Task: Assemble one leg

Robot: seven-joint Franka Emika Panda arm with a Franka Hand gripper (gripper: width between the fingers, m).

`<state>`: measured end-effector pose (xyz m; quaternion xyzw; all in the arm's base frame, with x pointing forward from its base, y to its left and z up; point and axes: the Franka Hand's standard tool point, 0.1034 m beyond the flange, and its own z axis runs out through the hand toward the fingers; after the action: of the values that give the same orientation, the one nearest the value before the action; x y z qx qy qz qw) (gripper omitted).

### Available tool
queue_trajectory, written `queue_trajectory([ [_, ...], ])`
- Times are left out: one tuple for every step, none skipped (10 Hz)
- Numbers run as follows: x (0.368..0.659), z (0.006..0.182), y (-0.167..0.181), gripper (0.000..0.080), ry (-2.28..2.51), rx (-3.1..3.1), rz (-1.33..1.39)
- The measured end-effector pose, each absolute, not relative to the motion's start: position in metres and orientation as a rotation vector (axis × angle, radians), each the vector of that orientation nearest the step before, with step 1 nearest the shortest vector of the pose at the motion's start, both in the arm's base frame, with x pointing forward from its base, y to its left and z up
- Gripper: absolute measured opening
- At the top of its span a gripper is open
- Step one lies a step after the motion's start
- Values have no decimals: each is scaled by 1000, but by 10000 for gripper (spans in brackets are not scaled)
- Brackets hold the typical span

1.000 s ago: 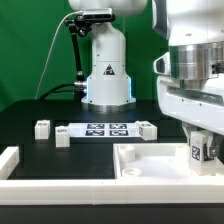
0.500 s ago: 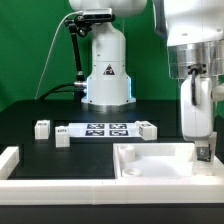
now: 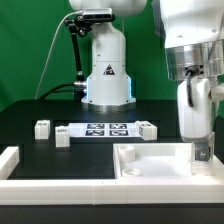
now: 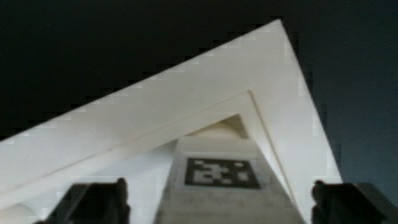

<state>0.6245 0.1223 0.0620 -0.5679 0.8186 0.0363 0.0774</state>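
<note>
At exterior view's right, over white tray piece (image 3: 150, 165): gripper (image 3: 203, 152) lowered to tray's near corner. Leg (image 4: 221, 185), tag facing wrist camera, upright between fingers (image 4: 89, 200); fingers apart, contact with leg indeterminable.

The gripper (image 3: 203, 152) hangs over the tray piece (image 3: 150, 165), at that piece's corner on the exterior view's right. One leg (image 4: 224, 178) stands directly below it, between the two fingers (image 4: 93, 203). The marker board (image 3: 104, 129) lies well behind the gripper, toward the exterior view's left.
</note>
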Motion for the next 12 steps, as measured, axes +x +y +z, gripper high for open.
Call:
queue_trajectory([
  [625,62,122,621,2442,-1717,110],
  [624,62,122,641,2332,-1866,100],
  [624,62,123,641,2224,-1994,91],
  [623,61,123,648,2088,-2144,69],
  [623,61,122,648,1944,-2287,49],
  [623,61,122,649,1837,-2378,36],
  [623,61,120,649,1649,-2520,13],
  [623,60,120,649,1550,-2584,5],
  [623,61,118,649,1366,-2694,-15],
  [623,60,116,649,1210,-2772,-28],
  [624,60,114,649,1028,-2856,-43],
  [624,60,113,649,808,-2943,-64],
])
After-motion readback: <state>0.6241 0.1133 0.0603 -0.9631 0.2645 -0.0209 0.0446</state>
